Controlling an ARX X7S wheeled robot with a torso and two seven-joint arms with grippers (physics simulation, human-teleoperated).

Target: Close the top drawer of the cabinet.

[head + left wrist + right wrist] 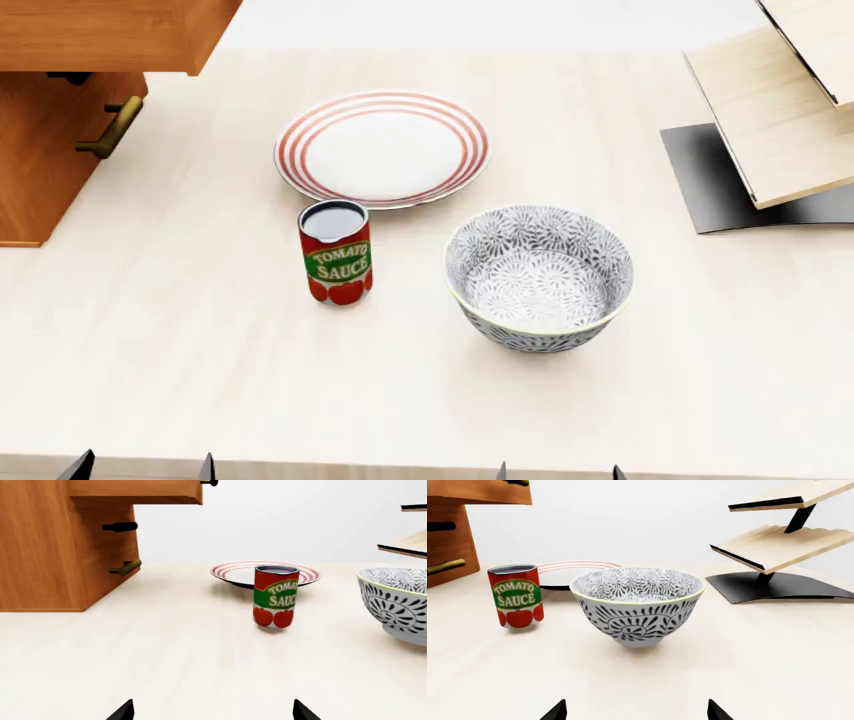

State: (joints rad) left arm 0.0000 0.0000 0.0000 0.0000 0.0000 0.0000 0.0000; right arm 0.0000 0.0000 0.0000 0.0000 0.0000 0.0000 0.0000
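Note:
The orange-brown cabinet [40,160] stands at the table's far left. Its top drawer [114,35] is pulled out and overhangs the table; it also shows in the left wrist view [133,491], with its handle's end [209,483] at the frame's edge. A lower drawer's brass handle [112,127] shows below it. My left gripper [140,468] is open and empty at the table's near edge, far from the cabinet; only its black fingertips [123,711] show. My right gripper [558,472] is open and empty at the near edge too, its fingertips [557,711] apart.
A tomato sauce can [335,251] stands mid-table, a red-striped plate [382,148] behind it, a patterned bowl [538,277] to its right. A pale plywood rack on a dark base [774,120] stands at the far right.

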